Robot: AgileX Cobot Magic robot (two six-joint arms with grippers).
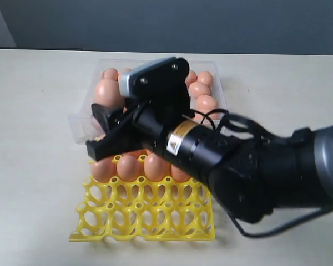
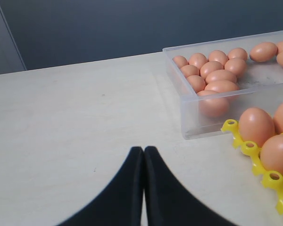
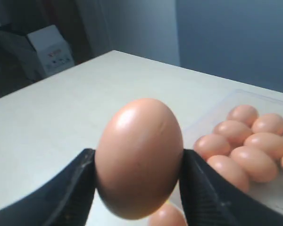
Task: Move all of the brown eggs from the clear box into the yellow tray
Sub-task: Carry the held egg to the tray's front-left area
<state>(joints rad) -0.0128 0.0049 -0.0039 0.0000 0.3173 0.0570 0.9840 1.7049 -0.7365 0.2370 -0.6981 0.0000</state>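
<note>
Your right pincer (image 3: 137, 159) is clamped on one egg (image 3: 139, 155), a black finger pressed to each side and the egg's narrower end up. In the right wrist view it hangs clear of the table (image 1: 33, 138), and another egg shows just under it. From the exterior view that pincer (image 1: 102, 130) sits over the left end of the box (image 1: 80, 124), close to where the box meets the tray (image 1: 150, 216). The arm reaches in from the right and covers much of the box, so you cannot count what lies under it.

Your left pincer (image 2: 144, 151) is closed with nothing in it, fingers touching tip to tip, held well up over bare table and well apart from the box (image 2: 193, 122).

Loose eggs (image 2: 212, 70) lie clustered inside the box, several touching each other and some against its wall. The tray (image 2: 249, 147) lies just beside the box. The second tray row from the box holds a line of eggs (image 1: 127, 166) standing in their cups (four show in the exterior view).
</note>
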